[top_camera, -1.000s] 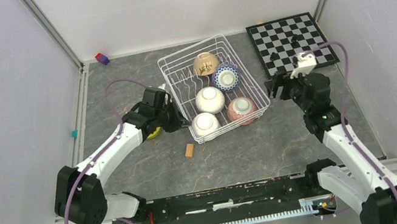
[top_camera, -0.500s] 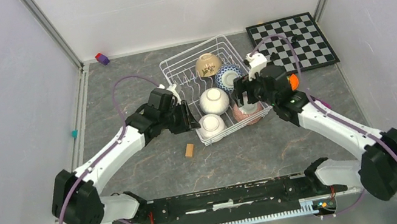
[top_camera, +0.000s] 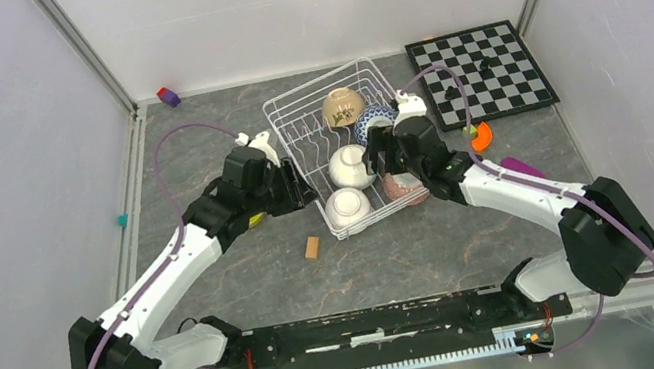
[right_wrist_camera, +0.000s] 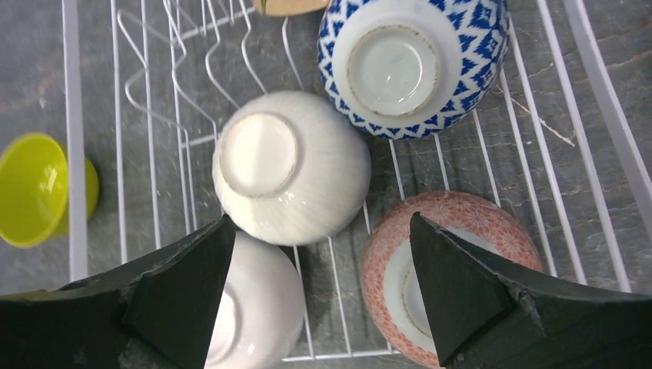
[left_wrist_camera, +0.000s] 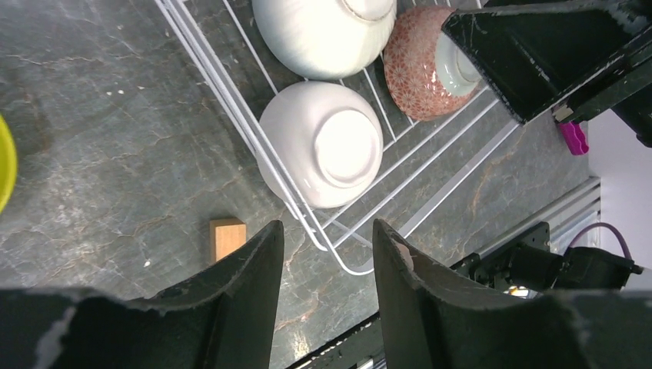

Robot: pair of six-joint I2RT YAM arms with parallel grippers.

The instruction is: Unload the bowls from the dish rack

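We count five bowls in the rack (top_camera: 306,132), which stands on the worktop (top_camera: 396,253) between the two arms. The beige bowl (top_camera: 343,106) is at the far end, its base showing. The blue bowl (right_wrist_camera: 411,65) lies just nearer, base up. The far white bowl (right_wrist_camera: 292,165) leans in the middle, right beside the blue one, with its foot ring towards us. The near white bowl (left_wrist_camera: 323,150) sits upside down in the near left corner, and the pink bowl (right_wrist_camera: 454,261) is tilted in the near right corner. The green bowl (right_wrist_camera: 34,188) is out of the rack, on the worktop just beside its left wall.

The left claw (left_wrist_camera: 327,254) is spread and holds nothing. It hangs over the rack's near left corner, with the rim wire showing in its gap and the near white bowl just past its fingertips. The right claw (right_wrist_camera: 323,284) is spread wide and also holds nothing. It hangs above the rack's near end, one finger over the near white bowl and the other over the pink bowl.

A wood block (left_wrist_camera: 227,237) lies on the worktop near the rack's near left corner. A chessboard (top_camera: 481,71) lies to the rack's far right.
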